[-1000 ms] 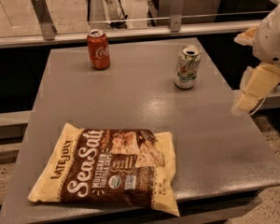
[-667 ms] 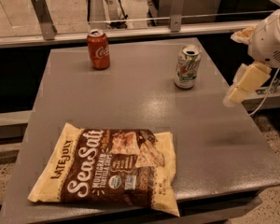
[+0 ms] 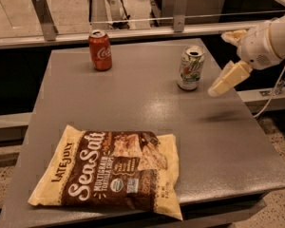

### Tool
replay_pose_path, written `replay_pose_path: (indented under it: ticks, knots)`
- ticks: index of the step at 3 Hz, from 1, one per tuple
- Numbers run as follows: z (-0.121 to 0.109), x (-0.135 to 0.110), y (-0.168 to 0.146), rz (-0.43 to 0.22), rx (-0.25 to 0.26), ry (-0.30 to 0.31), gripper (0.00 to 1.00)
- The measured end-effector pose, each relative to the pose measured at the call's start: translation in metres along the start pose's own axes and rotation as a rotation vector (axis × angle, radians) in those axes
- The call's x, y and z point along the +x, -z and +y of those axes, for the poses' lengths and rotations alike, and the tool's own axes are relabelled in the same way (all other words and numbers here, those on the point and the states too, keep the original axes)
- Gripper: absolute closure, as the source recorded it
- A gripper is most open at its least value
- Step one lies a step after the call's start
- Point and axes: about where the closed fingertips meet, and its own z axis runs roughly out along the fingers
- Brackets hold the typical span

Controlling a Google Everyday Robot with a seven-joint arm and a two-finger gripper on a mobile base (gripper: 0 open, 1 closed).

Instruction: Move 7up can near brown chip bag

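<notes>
The 7up can (image 3: 190,68), silver-white with green lettering, stands upright on the grey table (image 3: 133,99) toward its back right. The brown chip bag (image 3: 113,173), brown and cream with "Sea Salt" lettering, lies flat near the table's front left edge. My gripper (image 3: 219,63) comes in from the right on a white arm and hovers above the table just right of the 7up can, not touching it. Its two cream fingers (image 3: 229,78) are spread apart and hold nothing.
A red cola can (image 3: 100,50) stands at the back left of the table. A metal rail with posts (image 3: 42,14) runs behind the table. A cable (image 3: 275,89) hangs at the right, beside the table's right edge.
My gripper has moved left and slightly down, from beyond the table's right edge to close beside the 7up can. The cans and the bag have not moved.
</notes>
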Motion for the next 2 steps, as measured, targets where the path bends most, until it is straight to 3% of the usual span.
replay_pose_path:
  ticks: [2]
  knots:
    - [-0.024, -0.021, -0.052, -0.235, -0.045, -0.056, 0.0]
